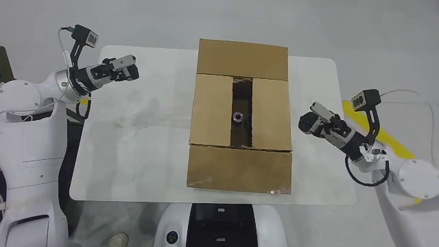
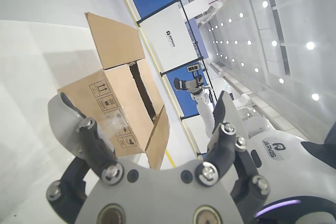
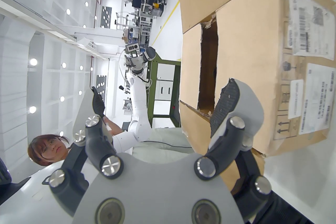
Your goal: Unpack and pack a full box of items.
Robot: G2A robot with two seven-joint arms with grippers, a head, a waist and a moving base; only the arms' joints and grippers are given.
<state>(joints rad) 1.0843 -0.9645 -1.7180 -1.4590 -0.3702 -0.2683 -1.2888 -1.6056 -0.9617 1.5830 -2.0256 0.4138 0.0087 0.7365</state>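
Observation:
A brown cardboard box [image 1: 240,116] stands in the middle of the white table [image 1: 130,158]. Its two long outer flaps are folded out; two inner flaps lie nearly closed, leaving a dark slot [image 1: 241,113] with a small round metal part [image 1: 237,116] visible inside. My left gripper [image 1: 130,68] hovers over the table's far left corner, open and empty, facing the box [image 2: 118,101]. My right gripper [image 1: 306,121] hangs beside the box's right side, open and empty, with the labelled box wall [image 3: 262,51] close in front of it.
Bare table surface lies left of the box and along the front edge. A yellow floor line [image 1: 384,137] runs past the table's right end. The right wrist view catches a person beyond the table, touching nothing.

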